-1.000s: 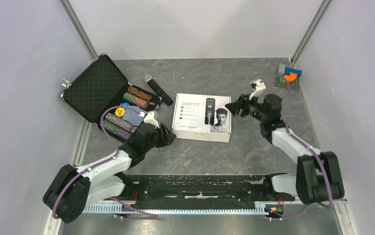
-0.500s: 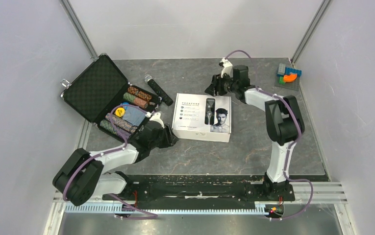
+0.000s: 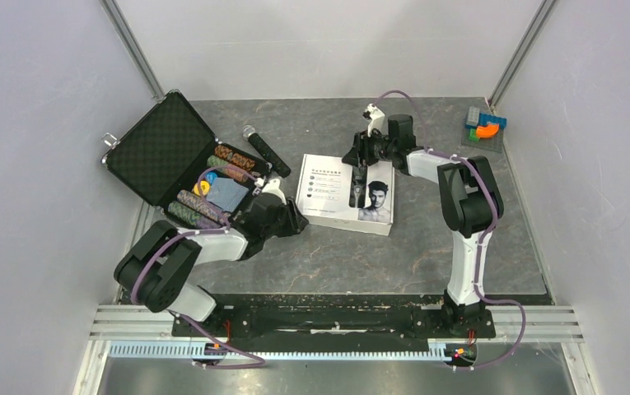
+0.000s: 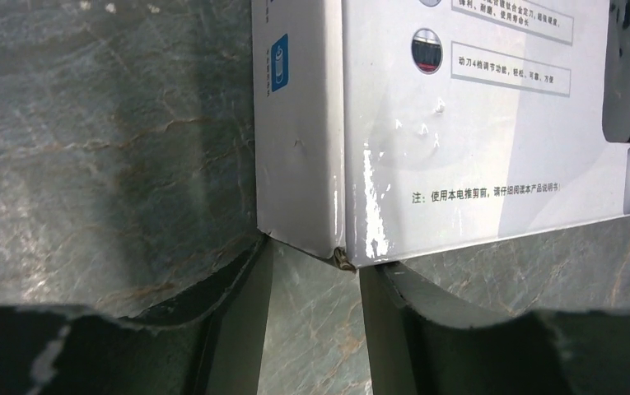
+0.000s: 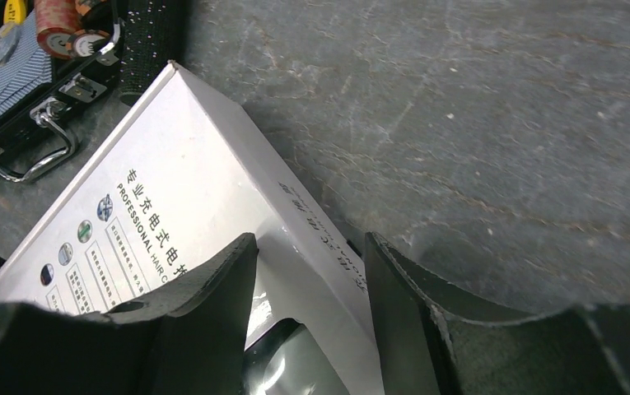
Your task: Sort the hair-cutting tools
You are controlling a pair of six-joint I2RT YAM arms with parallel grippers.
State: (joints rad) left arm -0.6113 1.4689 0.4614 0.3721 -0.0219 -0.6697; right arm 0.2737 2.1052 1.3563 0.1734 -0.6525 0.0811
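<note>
White hair-clipper box (image 3: pixel 338 197), closed, flat, pic side up, ctr.

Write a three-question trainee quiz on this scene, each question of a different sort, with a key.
1. True or false: the white clipper box lies inside the open poker chip case.
2. What sits between the fingertips of the left gripper? A) a corner of the box B) the microphone C) a poker chip
3. Fill in: the right gripper straddles the box's ___ edge, counted from the arm bases.
Key: 1 false; 2 A; 3 far.
</note>
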